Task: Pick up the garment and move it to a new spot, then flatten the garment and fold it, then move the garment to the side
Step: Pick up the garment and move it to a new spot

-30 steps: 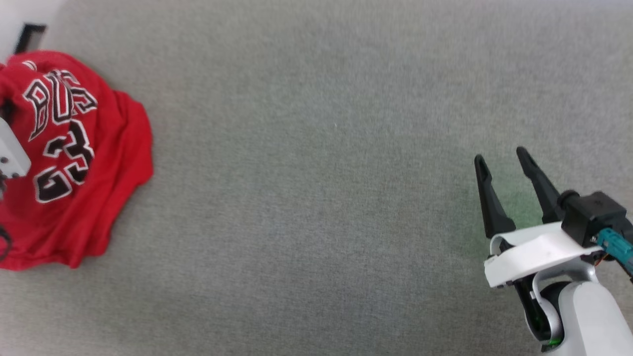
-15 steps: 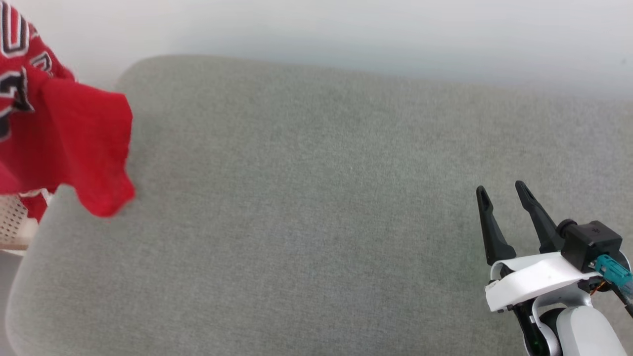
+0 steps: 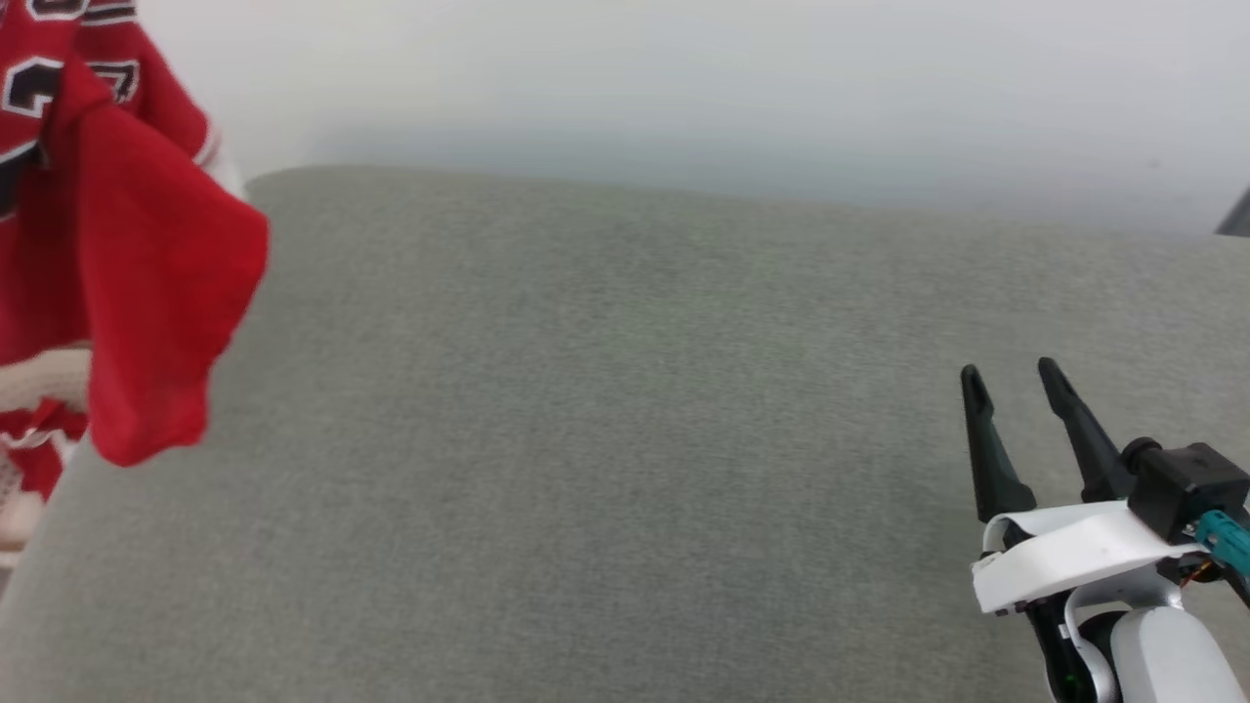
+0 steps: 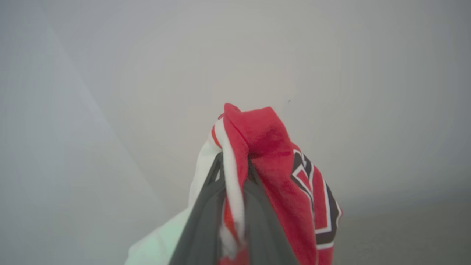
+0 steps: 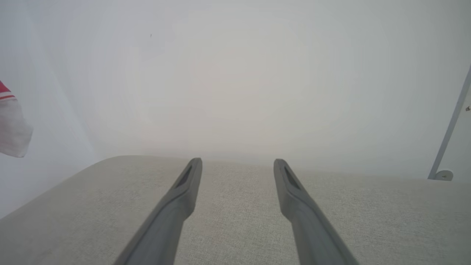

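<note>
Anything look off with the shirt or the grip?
Nothing damaged. The shirt hangs bunched from the left gripper, pinched at a crumpled fold of red cloth and white trim. The right gripper is open, empty.

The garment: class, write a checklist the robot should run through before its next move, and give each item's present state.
1. Grip: left jaws shut on the garment: ok, a bunched fold is pinched between them.
2. Lift: garment fully off the grey cushion: cannot tell, its lower part runs out of frame.
3. Free arm: right jaws open and empty: ok.
4. Landing spot: cushion bare between garment and right jaws: ok.
5. Shape: garment flat: not ok, it hangs crumpled.
</note>
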